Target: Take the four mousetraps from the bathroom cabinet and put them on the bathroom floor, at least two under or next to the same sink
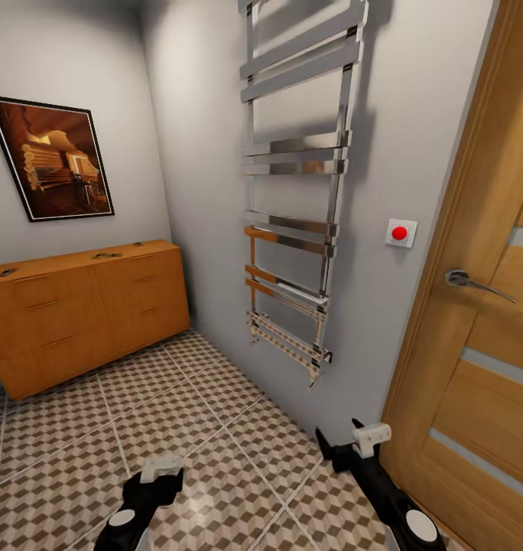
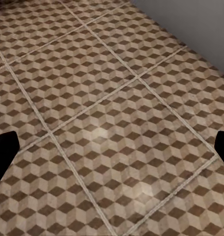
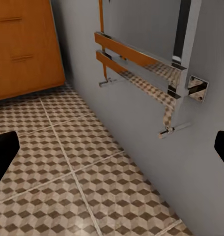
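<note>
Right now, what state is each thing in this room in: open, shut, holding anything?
cabinet: drawers all shut, small dark items lying on its top.
door: shut.
left gripper: open, empty, above the bathroom floor.
right gripper: open, empty.
towel rail: bare, nothing hung.

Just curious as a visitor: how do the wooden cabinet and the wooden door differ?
The cabinet is low, wide and orange-brown with slim bar handles on drawers; the door is tall, lighter brown, with pale horizontal strips and one chrome lever handle. Small dark items lie on the cabinet's top. Both show wood grain.
</note>
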Robot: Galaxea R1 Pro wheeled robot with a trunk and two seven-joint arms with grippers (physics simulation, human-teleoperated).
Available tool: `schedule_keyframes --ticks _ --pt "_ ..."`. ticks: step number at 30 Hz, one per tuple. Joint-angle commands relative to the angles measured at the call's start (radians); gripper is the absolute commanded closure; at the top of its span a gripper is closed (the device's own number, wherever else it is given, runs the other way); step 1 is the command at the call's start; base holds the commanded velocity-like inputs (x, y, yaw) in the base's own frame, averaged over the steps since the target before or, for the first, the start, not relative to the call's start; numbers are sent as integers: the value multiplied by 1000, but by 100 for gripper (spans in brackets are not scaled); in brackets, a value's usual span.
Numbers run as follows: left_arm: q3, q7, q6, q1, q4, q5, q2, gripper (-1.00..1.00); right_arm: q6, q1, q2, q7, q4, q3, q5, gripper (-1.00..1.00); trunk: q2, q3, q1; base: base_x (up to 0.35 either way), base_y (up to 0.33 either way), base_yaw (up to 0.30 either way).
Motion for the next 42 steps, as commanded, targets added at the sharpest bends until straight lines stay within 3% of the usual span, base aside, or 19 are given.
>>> schedule_keyframes --ticks 1,9,23,42 --pt "-6 -26 -5 0 -38 3 18 -100 -13 -1 1 4 -1 -1 3 -100 -1 -1 0 0 0 0" --pt "-11 -101 -7 0 -57 4 13 -100 -15 -1 -1 1 -15 -5 4 -100 -1 -1 0 0 0 0" --pt "-9 -110 -6 0 -44 5 6 -100 -12 -1 1 0 -23 -9 4 -100 -1 -1 0 0 0 2" --pt "-10 -113 -6 0 -25 4 -14 -100 -11 -1 1 -1 -23 -11 4 -100 -1 -11 0 1 0 174"
